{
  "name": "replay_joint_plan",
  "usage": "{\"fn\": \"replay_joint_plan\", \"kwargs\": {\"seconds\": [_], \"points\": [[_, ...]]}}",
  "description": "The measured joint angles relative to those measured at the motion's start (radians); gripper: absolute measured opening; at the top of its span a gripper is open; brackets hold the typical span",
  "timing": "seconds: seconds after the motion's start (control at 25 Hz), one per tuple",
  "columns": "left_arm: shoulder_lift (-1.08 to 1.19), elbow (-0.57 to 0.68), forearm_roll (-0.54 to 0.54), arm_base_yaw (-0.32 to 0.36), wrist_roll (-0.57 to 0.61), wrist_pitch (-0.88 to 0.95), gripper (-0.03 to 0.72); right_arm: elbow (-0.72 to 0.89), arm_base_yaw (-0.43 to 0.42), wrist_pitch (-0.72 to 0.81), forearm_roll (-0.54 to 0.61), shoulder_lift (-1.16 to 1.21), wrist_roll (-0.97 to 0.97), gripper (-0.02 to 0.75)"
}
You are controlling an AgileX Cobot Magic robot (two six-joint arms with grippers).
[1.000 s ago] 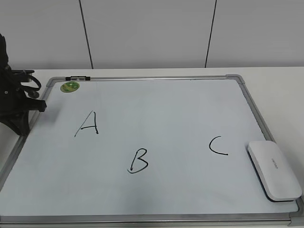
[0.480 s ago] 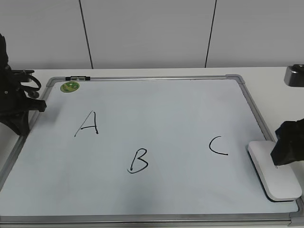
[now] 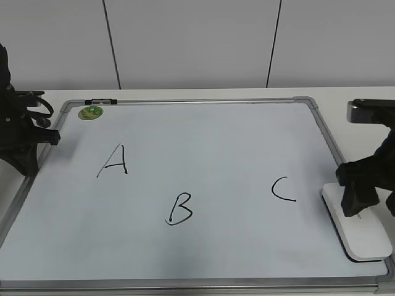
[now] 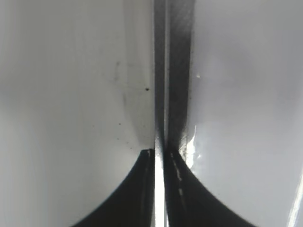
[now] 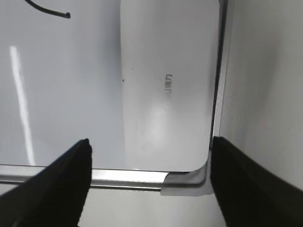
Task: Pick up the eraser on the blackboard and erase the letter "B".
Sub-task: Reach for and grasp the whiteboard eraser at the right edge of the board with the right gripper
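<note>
Right claw [image 3: 376,200]: I see it spread wide, straddling the eraser [image 3: 361,229].
Eraser: near right corner of the blackboard [image 3: 203,132].
Letter "B" [image 3: 179,209]: near centre, intact.
Left claw [image 4: 159,156]: pressed together, far left.

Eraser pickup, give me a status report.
Right gripper open, above the eraser. Left gripper shut, idle. Letter B unerased. Nothing in the way.
</note>
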Motion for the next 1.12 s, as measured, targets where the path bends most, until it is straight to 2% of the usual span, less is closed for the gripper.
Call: {"fn": "replay_joint_plan", "kwargs": {"seconds": [0.12,0.24,0.68,0.92,1.12], "points": [[0.000,0.000,0.000,0.000,0.000,0.000,0.026,-0.002,0.000,0.000,-0.012,0.046,0.004,0.638],[0.000,0.000,0.000,0.000,0.000,0.000,0.026,-0.007,0.000,0.000,-0.018,0.077,0.004,0.666],[0.000,0.000,0.000,0.000,0.000,0.000,0.026,-0.084,-0.049,0.010,-0.020,0.159,0.004,0.671],[0.000,0.000,0.000,0.000,0.000,0.000,0.026,-0.096,-0.055,0.014,0.053,0.202,-0.081,0.670],[0.000,0.000,0.000,0.000,0.000,0.000,0.026,-0.098,-0.055,0.010,0.046,0.209,-0.089,0.670]]}}
